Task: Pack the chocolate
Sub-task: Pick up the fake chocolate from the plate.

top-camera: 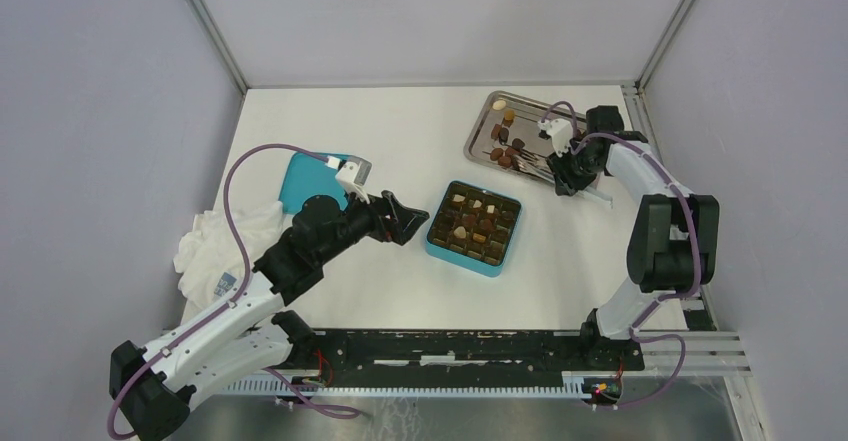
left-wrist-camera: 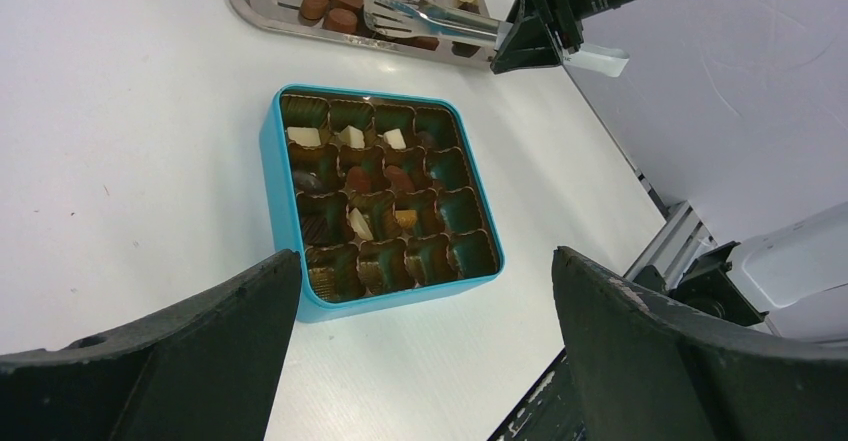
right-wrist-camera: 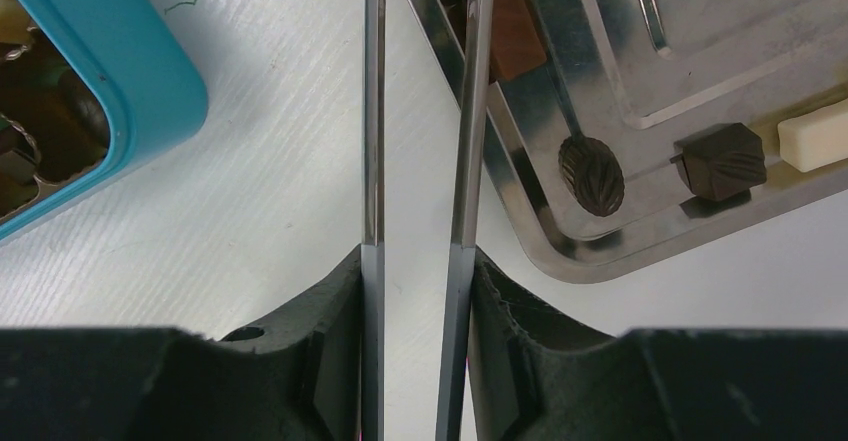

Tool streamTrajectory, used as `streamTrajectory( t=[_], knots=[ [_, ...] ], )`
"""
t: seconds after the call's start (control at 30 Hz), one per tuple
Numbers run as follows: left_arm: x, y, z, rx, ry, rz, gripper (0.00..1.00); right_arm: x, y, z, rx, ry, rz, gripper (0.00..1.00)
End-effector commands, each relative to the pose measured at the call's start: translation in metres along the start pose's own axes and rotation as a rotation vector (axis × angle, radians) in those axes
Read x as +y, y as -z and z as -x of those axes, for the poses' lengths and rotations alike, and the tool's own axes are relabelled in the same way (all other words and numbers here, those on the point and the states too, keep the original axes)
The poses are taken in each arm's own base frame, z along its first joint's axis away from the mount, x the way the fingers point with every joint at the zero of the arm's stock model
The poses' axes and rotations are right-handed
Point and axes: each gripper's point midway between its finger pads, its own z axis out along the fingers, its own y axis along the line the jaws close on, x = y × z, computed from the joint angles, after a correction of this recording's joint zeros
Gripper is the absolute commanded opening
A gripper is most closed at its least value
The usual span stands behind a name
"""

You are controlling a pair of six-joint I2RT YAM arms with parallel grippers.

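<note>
The teal box [top-camera: 437, 246] with its brown gridded insert sits mid-table and holds several chocolates [top-camera: 478, 208]. More chocolates [top-camera: 503, 141] lie on the metal tray [top-camera: 480, 126] at the back right. My right gripper [top-camera: 568, 171] is shut on the long metal tweezers [top-camera: 535, 169], whose tips reach over the tray's near edge. In the right wrist view the tweezers' blades [right-wrist-camera: 372, 111] stand slightly apart, beside a brown square chocolate [right-wrist-camera: 515, 31]; their tips are out of view. My left gripper [top-camera: 415, 219] is open and empty just left of the box [left-wrist-camera: 268, 161].
The teal lid [top-camera: 305, 181] lies at the left, partly under my left arm. A white cloth [top-camera: 215, 246] is bunched at the left edge. Enclosure walls stand on three sides. A black rail [top-camera: 450, 346] runs along the near edge.
</note>
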Motion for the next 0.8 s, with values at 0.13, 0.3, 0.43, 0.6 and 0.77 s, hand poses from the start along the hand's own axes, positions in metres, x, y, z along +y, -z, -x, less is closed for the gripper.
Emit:
streamTrajectory(
  t=[0.13,0.3,0.43,0.6,0.77],
  knots=[
    [0.0,0.002,0.008,-0.036,-0.025,0.004,1.0,-0.015,0.009,0.023,-0.046,0.011,-0.053,0.21],
    [0.0,0.002,0.008,-0.034,-0.027,0.007,1.0,-0.019,0.018,0.031,-0.076,0.017,-0.081,0.05],
    [0.002,0.001,0.005,-0.024,-0.03,0.015,1.0,-0.02,0.024,0.034,-0.103,0.017,-0.09,0.0],
    [0.008,-0.003,-0.001,-0.003,-0.032,0.039,0.99,-0.018,0.033,0.036,-0.158,0.005,-0.064,0.0],
    [0.019,-0.01,-0.016,0.056,-0.029,0.079,0.99,-0.01,0.044,0.035,-0.228,0.001,-0.018,0.0]
  ],
)
